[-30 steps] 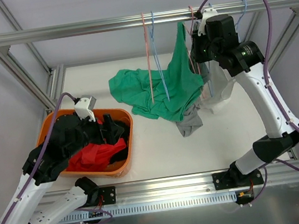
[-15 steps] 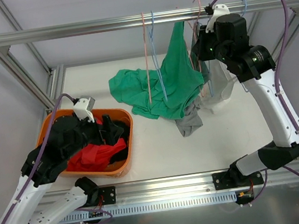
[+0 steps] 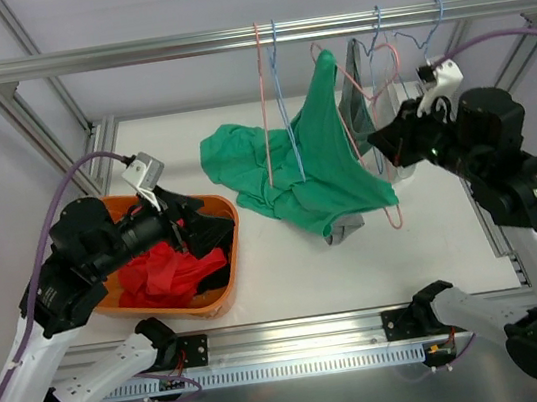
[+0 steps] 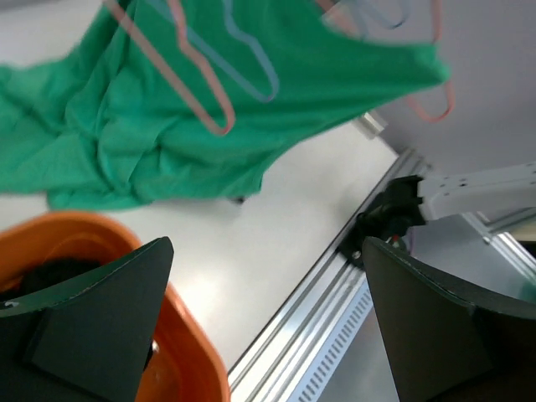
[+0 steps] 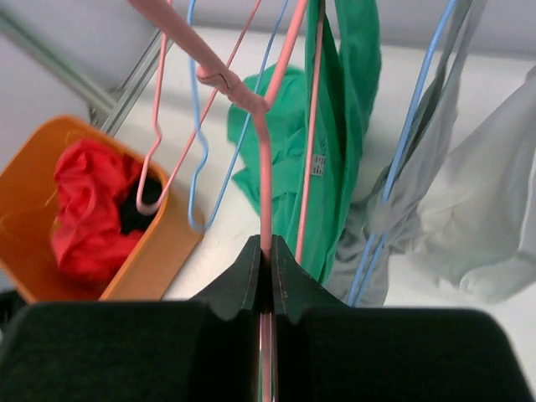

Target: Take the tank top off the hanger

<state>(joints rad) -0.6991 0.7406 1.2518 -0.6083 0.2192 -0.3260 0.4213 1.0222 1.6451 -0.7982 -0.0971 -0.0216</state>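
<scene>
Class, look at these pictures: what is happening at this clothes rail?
The right gripper is shut on the pink hanger. The green tank top seems draped on that hanger and trails onto the table. The left gripper hangs open above the orange bin, holding nothing. The top is not yet off.

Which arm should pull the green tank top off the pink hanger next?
Left, probably. The right arm's fingers are shut on the pink hanger, so that arm is occupied. The left arm's fingers are open and empty, facing the green tank top.
</scene>
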